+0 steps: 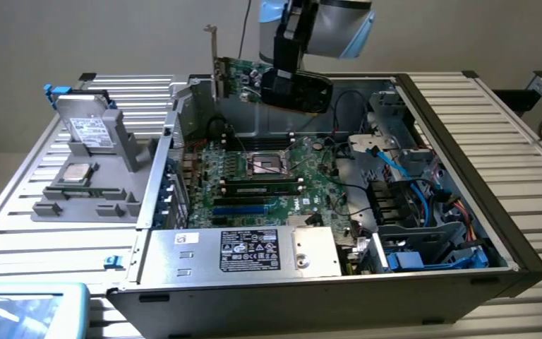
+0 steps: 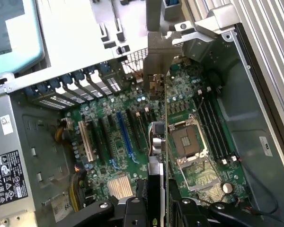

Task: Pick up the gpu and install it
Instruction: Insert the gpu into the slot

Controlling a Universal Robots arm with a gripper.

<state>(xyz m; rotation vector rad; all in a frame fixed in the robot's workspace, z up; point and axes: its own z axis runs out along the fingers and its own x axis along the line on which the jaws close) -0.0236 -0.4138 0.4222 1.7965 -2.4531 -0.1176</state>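
Room above the motherboard is open around the gpu; cables crowd the exterior view's right.

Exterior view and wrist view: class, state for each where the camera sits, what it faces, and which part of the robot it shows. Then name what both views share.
Exterior view: off the arm, outside and above the open computer case, looking down at a slant into it; shows the arm and gripper.
Wrist view: on the wrist, looking down along the held gpu onto the motherboard; shows the gripper's fingers.
Shared: the gpu, the motherboard and its CPU socket.
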